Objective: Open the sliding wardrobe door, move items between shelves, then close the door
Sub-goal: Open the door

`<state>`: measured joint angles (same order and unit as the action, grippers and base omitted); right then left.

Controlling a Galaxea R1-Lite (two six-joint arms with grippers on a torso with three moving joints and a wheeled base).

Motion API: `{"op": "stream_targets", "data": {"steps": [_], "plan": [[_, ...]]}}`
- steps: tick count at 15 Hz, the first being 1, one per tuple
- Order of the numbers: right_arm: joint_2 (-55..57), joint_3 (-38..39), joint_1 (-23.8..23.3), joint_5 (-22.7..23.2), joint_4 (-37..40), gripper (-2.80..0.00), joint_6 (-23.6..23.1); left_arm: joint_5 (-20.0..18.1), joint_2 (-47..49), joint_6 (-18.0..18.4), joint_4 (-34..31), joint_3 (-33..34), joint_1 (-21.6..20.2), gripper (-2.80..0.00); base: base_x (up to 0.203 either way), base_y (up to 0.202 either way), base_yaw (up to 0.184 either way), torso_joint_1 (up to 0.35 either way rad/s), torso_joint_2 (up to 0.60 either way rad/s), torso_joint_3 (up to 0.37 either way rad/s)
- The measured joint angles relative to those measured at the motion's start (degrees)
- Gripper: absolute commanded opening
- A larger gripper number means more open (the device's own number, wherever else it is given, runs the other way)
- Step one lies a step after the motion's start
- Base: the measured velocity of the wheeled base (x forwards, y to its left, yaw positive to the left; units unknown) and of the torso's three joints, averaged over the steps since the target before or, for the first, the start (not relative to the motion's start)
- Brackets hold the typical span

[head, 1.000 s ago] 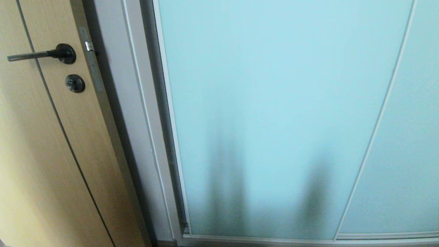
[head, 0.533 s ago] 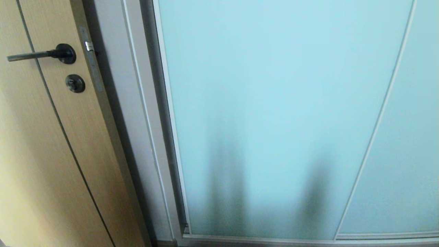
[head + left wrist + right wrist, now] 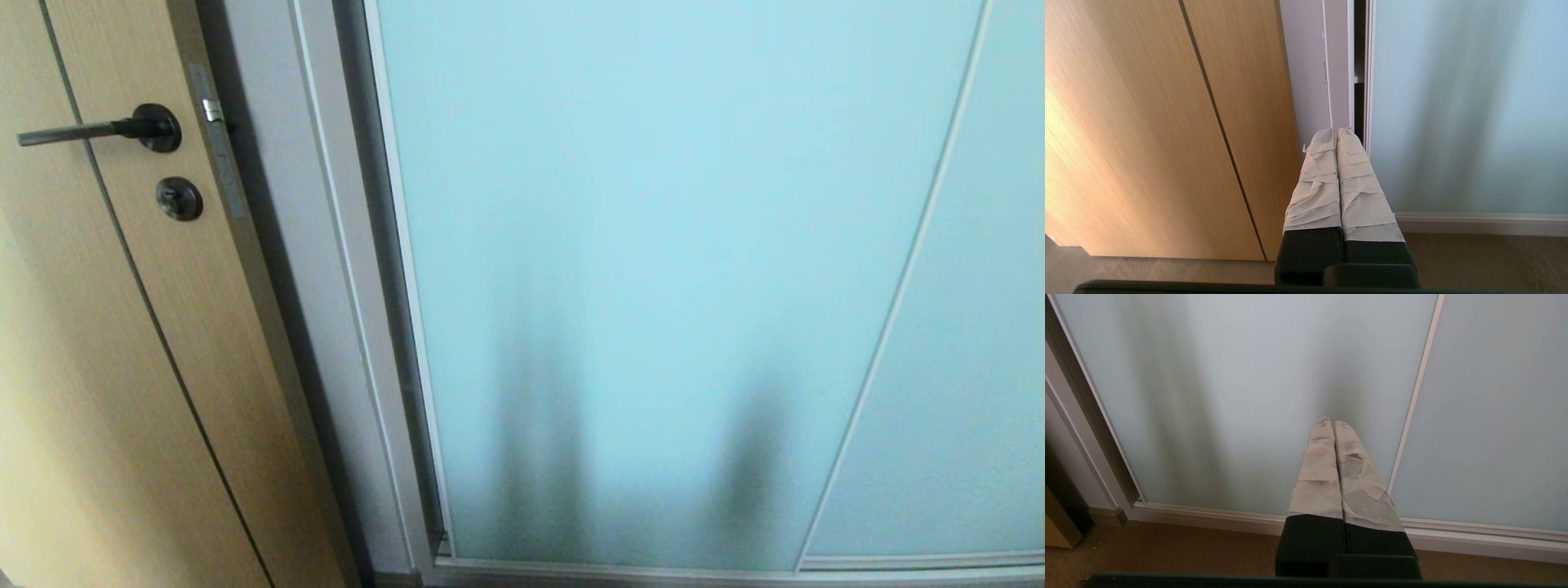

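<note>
**Frosted aqua door shut, nothing changed, both claws idle**

Frosted pale-aqua glass fills the head view: the sliding wardrobe door (image 3: pixel 645 286) sits in its slim silver-white frame, closed or very nearly so. The left wrist view shows only a thin dark slit at its leading edge beside the grey jamb (image 3: pixel 1314 65). A second glass panel (image 3: pixel 955 343) sits to its right. Tan wooden door (image 3: pixel 98 343) with dark lever handle (image 3: pixel 98 129) on the left, not part of the task.

Change over the last second: none. Head view matches the earlier frames, same framing, same two soft shadows low on the glass. No arm in the head view.

Left claw (image 3: pixel 1336 132): tape-wrapped fingers (image 3: pixel 1316 179) pressed together, holding nothing, pointing at the jamb just beside the door edge, not touching. Right claw (image 3: pixel 1329 424): fingers (image 3: pixel 1318 469) also pinched closed, empty, aimed at the glass near the panel divider, apart from it.

Meaning for the task: judged as the very start, opening step not begun. Clothes and shelves hidden behind the glass, cannot be seen. Next likely move: the left claw to the door edge to slide it.
</note>
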<state>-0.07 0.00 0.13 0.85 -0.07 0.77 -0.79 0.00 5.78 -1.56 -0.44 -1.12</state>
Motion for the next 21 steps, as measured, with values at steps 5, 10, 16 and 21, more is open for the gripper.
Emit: {"op": "stream_targets", "data": {"steps": [5, 10, 16, 21], "plan": [[0.0, 0.0, 0.0, 0.0, 0.0, -2.80, 0.0, 0.0, 0.0, 0.0, 0.0, 0.0, 0.0, -2.80, 0.000, 0.000, 0.000, 0.000, 0.00, 0.000], [0.0, 0.0, 0.0, 0.0, 0.0, -2.80, 0.0, 0.0, 0.0, 0.0, 0.0, 0.0, 0.0, -2.80, 0.000, 0.000, 0.000, 0.000, 0.00, 0.000], [0.0, 0.0, 0.0, 0.0, 0.0, -2.80, 0.0, 0.0, 0.0, -0.1, 0.0, 0.0, 0.0, -2.80, 0.000, 0.000, 0.000, 0.000, 0.00, 0.000], [0.0, 0.0, 0.0, 0.0, 0.0, -2.80, 0.0, 0.1, 0.0, -0.2, 0.0, 0.0, 0.0, -2.80, 0.000, 0.000, 0.000, 0.000, 0.00, 0.000]]}}
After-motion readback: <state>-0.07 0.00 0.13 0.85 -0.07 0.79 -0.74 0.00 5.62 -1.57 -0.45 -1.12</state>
